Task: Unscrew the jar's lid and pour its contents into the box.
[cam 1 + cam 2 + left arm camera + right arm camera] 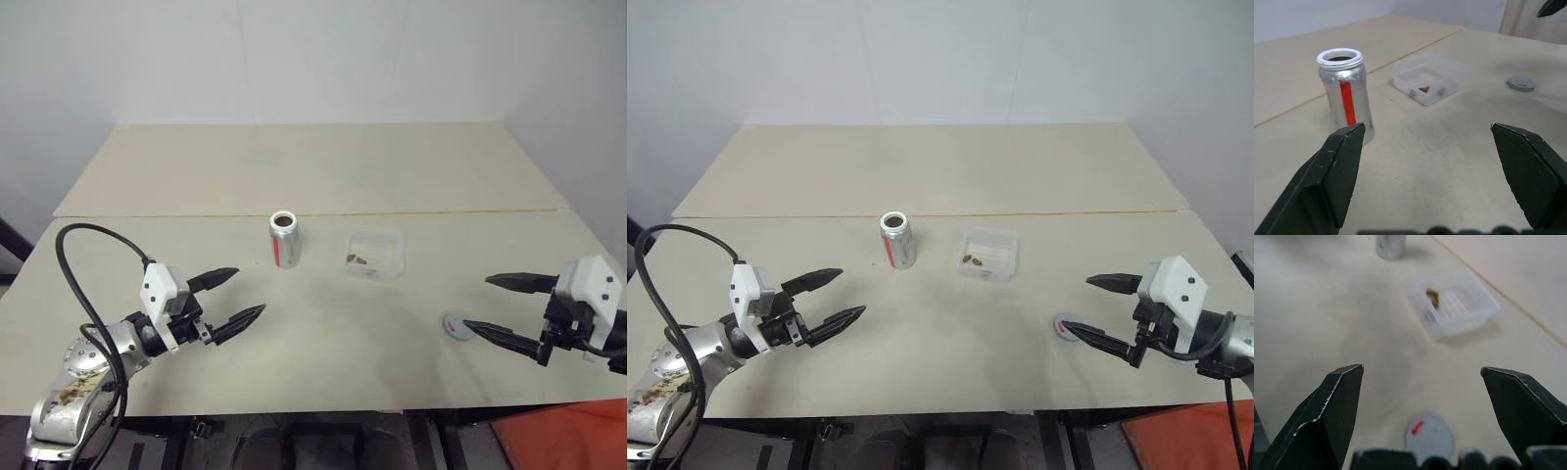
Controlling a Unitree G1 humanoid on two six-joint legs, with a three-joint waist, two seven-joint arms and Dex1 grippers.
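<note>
The silvery jar (pixel 284 239) with a red stripe stands upright and uncapped at the middle of the table. To its right sits the clear plastic box (pixel 375 254), with a few dark-brown bits of the contents (pixel 357 259) inside. The grey lid (pixel 458 326) lies flat on the table at the right, just beside the lower finger of my right gripper (pixel 496 306), which is open and empty. My left gripper (pixel 238 294) hovers at the left, open and empty, well short of the jar. The left wrist view faces the jar (pixel 1345 90) and box (pixel 1428 77).
The table is made of two pale boards with a seam (pixel 441 212) running across behind the jar. A white wall stands behind. An orange-red object (pixel 558 436) sits below the table's front right corner.
</note>
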